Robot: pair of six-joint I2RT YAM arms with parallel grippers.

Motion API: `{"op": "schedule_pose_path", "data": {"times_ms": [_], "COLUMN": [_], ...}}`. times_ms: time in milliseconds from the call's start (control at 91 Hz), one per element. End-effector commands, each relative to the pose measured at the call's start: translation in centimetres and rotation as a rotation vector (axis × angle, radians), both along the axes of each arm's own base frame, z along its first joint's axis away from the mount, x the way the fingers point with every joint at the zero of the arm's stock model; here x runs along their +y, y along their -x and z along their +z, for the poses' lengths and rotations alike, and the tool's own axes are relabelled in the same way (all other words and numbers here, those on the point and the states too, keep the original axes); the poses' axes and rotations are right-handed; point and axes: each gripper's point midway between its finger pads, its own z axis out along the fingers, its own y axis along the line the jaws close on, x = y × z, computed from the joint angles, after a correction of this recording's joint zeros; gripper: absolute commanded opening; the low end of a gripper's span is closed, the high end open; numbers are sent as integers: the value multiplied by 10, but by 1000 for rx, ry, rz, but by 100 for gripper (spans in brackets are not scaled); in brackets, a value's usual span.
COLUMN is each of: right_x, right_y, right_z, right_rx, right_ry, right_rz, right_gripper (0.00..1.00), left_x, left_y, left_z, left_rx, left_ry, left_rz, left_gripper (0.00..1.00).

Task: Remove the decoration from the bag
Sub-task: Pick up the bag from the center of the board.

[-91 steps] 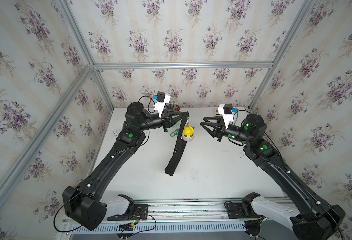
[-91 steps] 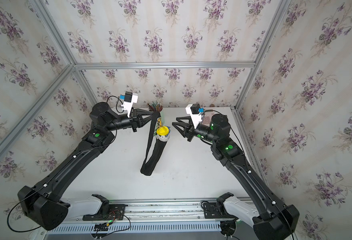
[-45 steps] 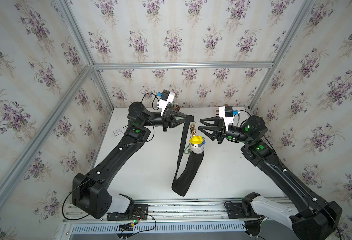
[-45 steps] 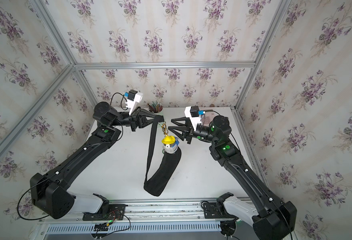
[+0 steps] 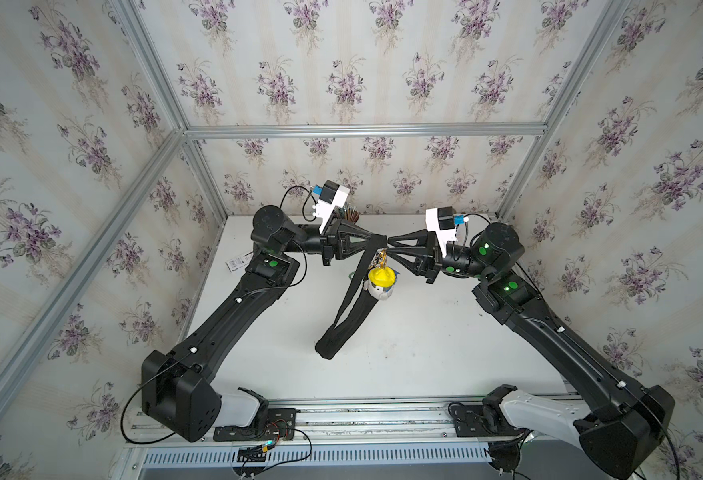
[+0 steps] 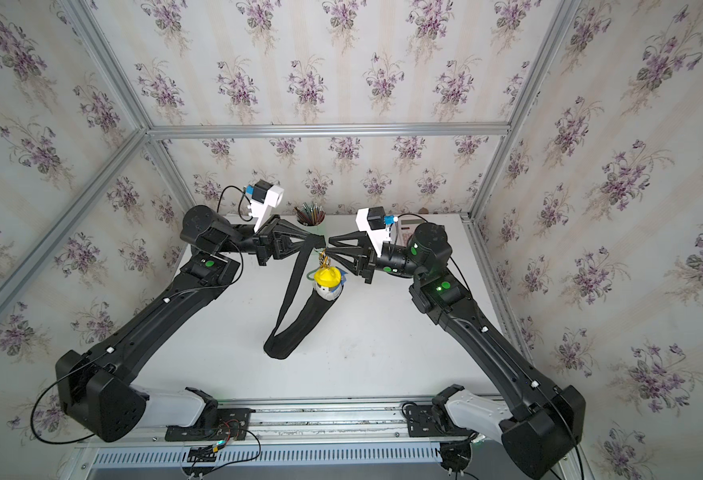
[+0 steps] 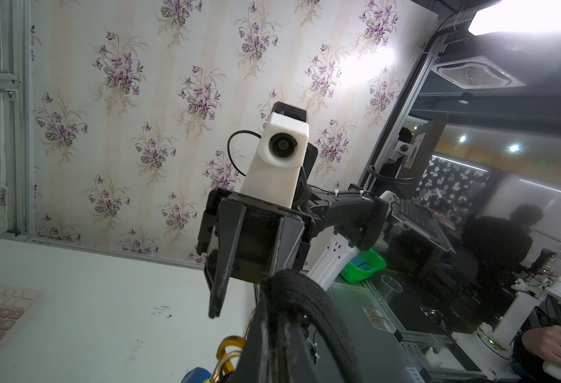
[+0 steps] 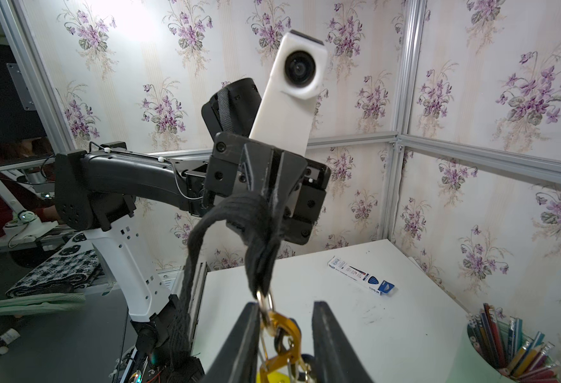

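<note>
The black bag [image 5: 339, 332] hangs slack, its lower end low over the middle of the counter [image 5: 445, 340]. Higher up, the decoration, a round yellow-capped plush charm [image 5: 380, 281], lies against it, and its gold clasp sits just above that. The left end effector [image 5: 383, 240] is clamped tight on the bag's strap. The right end effector [image 8: 285, 306] is partly open, one jaw on each side of the clasp, not gripping it. A pencil cup [image 6: 310, 216] stands at the counter's far edge.
</note>
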Motion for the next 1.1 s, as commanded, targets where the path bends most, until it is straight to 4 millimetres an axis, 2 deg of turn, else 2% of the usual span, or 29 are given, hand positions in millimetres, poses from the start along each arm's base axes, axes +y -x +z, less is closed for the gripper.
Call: {"op": "schedule_pose_path", "data": {"times_ms": [0,187,264,374,418,604,670,791,1000,1088], "right_x": [2,2,2,2,10,10,9,10,8,8], "right_y": [-1,-1,3,12,25,37,38,38,39,40], "right_z": [5,4,5,4,5,4,6,5,4,4], "right_rx": [-20,-20,-19,-25,-30,-51,-56,-54,-53,-53], "right_ry": [-6,-6,-7,-4,-5,-6,-9,-8,-9,-10], "right_rz": [1,3,20,69,115,159,158,160,156,155], "right_gripper": [24,0,0,15,19,26,24,10,0,0], "left_x": [2,2,2,2,2,1,1,1,3,3], "left_y": [6,7,7,7,7,8,8,10,12,14], "left_z": [3,3,3,3,4,3,3,5,7,8], "left_rx": [-51,-63,-65,-62,-63,-59,-58,-64,-72,-77], "left_ry": [5,5,6,6,7,4,3,5,8,10], "left_rz": [3,13,14,18,18,14,10,5,8,6], "left_gripper": [0,0,0,0,0,0,0,0,0,0]}}
